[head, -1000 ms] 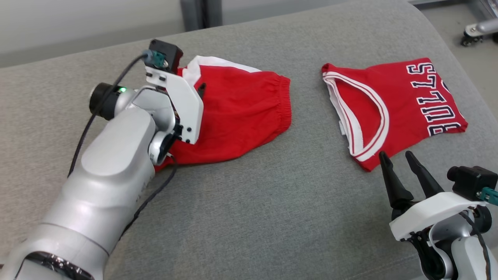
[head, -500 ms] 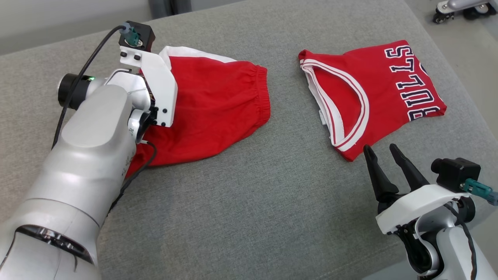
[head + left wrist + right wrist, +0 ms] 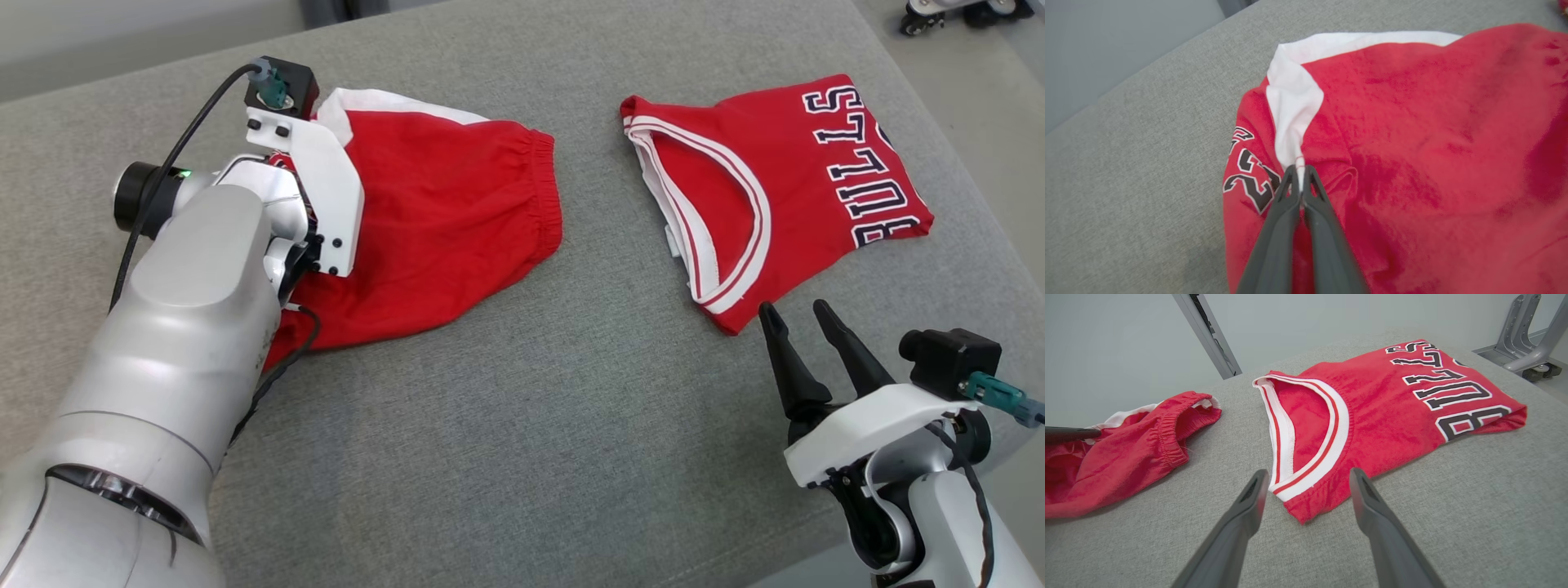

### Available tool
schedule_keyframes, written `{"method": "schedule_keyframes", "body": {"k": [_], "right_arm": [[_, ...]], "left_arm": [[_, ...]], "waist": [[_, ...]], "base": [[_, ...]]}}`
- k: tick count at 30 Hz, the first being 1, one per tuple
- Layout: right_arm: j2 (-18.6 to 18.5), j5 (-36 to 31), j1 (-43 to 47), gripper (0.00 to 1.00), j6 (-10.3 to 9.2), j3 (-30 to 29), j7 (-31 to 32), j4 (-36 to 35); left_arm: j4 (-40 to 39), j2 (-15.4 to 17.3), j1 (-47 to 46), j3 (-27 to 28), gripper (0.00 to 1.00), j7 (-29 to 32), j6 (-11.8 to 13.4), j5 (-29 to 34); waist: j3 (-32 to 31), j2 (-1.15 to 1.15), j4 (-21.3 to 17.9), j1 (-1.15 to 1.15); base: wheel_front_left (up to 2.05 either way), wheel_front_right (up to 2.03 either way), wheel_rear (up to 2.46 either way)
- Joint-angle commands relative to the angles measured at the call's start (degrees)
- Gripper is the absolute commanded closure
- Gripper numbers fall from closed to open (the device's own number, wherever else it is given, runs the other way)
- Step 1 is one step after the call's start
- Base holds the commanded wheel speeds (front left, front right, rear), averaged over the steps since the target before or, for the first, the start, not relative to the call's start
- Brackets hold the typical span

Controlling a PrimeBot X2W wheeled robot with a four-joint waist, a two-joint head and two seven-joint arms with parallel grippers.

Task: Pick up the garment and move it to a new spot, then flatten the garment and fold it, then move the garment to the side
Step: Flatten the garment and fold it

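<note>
The left gripper point(image 3: 1300, 169) is pinched together on a thin fold of the red shorts point(image 3: 441, 212), right where the white side stripe point(image 3: 1294, 102) narrows to a point at the fingertips. The printed number point(image 3: 1247, 179) sits just left of the fingers, and the bulk of the shorts spreads to their right and beyond over the grey cushion point(image 3: 522, 425).

The bite looks small, perhaps only 1 layer at a seam. If the arm lifts quickly, the fabric could slide out of the tips. It could also come up by the top layer alone, leaving the shorts dangling twisted and harder to flatten. A carry to the right risks dragging the trailing cloth onto the folded Bulls jersey point(image 3: 775, 188), which lies just ahead of the right gripper point(image 3: 791, 307). That gripper's 2 fingers stand wide apart, empty, with their tips bracketing the jersey's near corner, so a forward drift there would snag the neckline trim.

Compared with 1 second ago, the left fingers have gone from spread over the shorts to clamped on them. The head camera has swung, shifting the whole picture. Both garments lie as they did, and the right gripper is unchanged.
</note>
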Motion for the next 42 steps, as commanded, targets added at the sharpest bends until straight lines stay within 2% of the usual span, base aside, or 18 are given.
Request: {"method": "schedule_keyframes", "body": {"k": [1, 8, 12, 17, 20, 23, 27, 33, 38, 42], "right_arm": [[-0.35, 0.39, -0.47, 0.0, 0.01, -0.36, -0.62, 0.41], [-1.82, -0.18, 1.6, 0.0, 0.01, -1.8, -0.07, 0.87], [-2.7, -0.79, 3.03, 0.0, 0.01, -2.99, 1.02, 0.19], [-3.33, -1.19, 5.33, 0.0, 0.01, -4.54, 2.2, -0.76], [-3.29, -1.41, 7.01, 0.0, 0.01, -5.32, 3.39, -1.83], [-3.2, -1.62, 8.89, 0.0, 0.01, -6.23, 4.46, -2.96], [-3.05, -1.96, 10.86, 0.0, 0.01, -7.25, 5.56, -4.34], [-2.58, -2.55, 12.84, 0.0, 0.01, -8.54, 6.87, -6.69], [-2.42, -2.79, 13.87, 0.0, 0.01, -9.54, 7.63, -8.05], [-2.14, -3.31, 14.27, 0.0, 0.01, -10.06, 8.25, -8.9]], "left_arm": [[-0.06, -0.11, -1.02, -0.13, 1.0, -1.16, -0.5, -0.06], [-2.21, -2.13, 1.2, -0.68, 1.0, -6.78, -3.27, -1.17], [-5.42, -2.55, 3.57, -1.47, 1.0, -9.64, -5.34, -1.99], [-10.01, -2.58, 7.53, -2.17, 1.0, -12.05, -6.7, -3.06], [-14.65, -0.54, 12.53, -2.59, 1.0, -12.7, -7.2, -4.02], [-21.39, 3.15, 17.72, -3.04, 1.0, -11.82, -7.33, -4.93], [-33.73, 10.43, 26.31, -2.55, 1.0, -9.24, -4.0, -5.77], [-55.98, 22.67, 40.21, -1.56, 1.0, -3.91, 4.38, -6.71], [-70.86, 29.03, 49.1, -1.03, 1.0, -3.12, 11.12, -5.91], [-76.46, 31.9, 53.4, -1.31, 1.0, -2.27, 14.53, -5.27]], "waist": [[-0.64, 0.0, 0.64, 0.0], [-5.74, 0.0, 5.24, 0.0], [-9.18, 0.0, 8.47, 0.0], [-12.66, 0.0, 11.71, 0.0], [-14.75, 0.0, 13.72, 0.0], [-16.13, 0.0, 15.5, 0.0], [-17.22, 0.0, 17.09, 0.0], [-17.12, 0.0, 18.56, 0.0], [-16.98, 0.0, 19.39, 0.0], [-16.81, 0.0, 19.97, 0.0]], "base": [[0.0, 0.0, 0.0], [0.0, 0.0, 0.0], [0.0, 0.0, 0.0], [0.0, 0.0, 0.0], [0.0, 0.0, 0.0], [0.0, 0.0, 0.0], [0.0, 0.0, 0.0], [0.0, 0.0, 0.0], [0.0, 0.0, 0.0], [0.0, 0.0, 0.0]]}}
